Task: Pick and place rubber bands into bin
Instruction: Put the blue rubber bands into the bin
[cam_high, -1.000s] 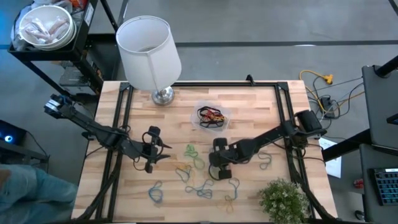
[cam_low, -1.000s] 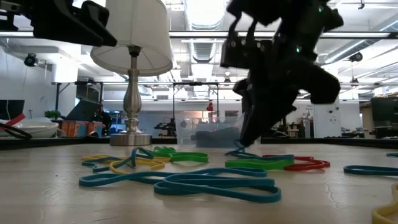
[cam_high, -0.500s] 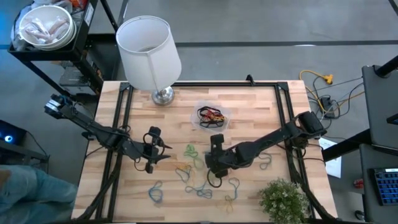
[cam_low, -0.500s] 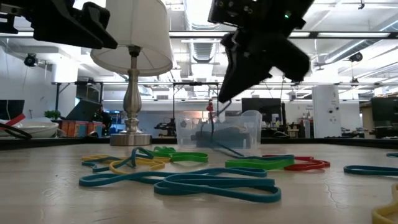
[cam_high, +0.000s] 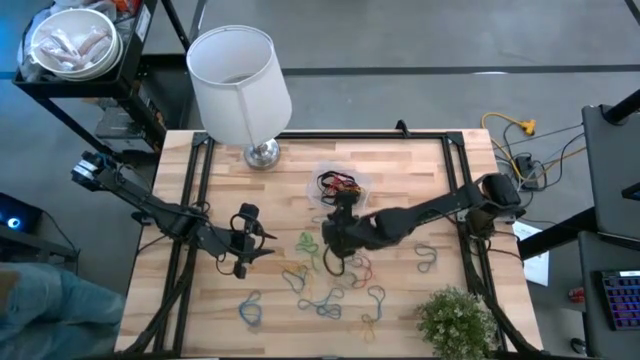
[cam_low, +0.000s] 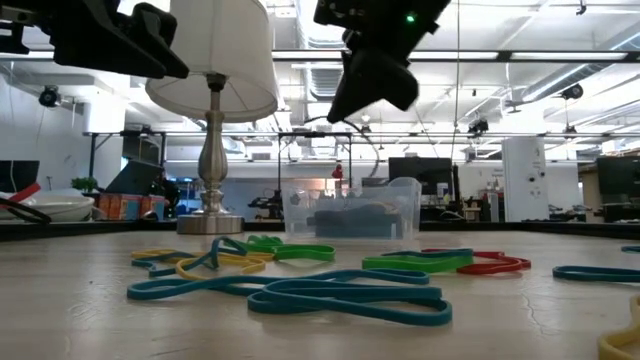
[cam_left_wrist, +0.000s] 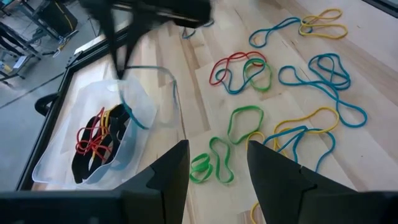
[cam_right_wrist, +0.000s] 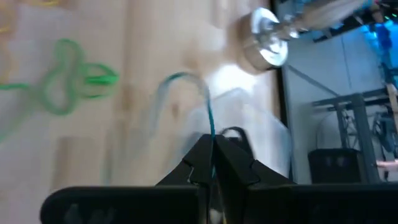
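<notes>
The clear bin (cam_left_wrist: 93, 146) holds red, yellow and black rubber bands (cam_left_wrist: 93, 140). Blue, green, yellow and red ones lie on the pale wood table (cam_high: 410, 160). The lampshade (cam_high: 238, 72) is white.

The lamp (cam_high: 240, 85) crowds the tabletop's (cam_high: 420, 165) far left corner, a potted plant (cam_high: 455, 320) its near right corner; the far right corner lies open.

Right arm: reaching in from the table's right side, right gripper (cam_high: 338, 222) hanging raised near mid-table, fingers pinching together. Left arm: held still at the left, left gripper (cam_high: 254, 246) raised with fingers parted.
</notes>
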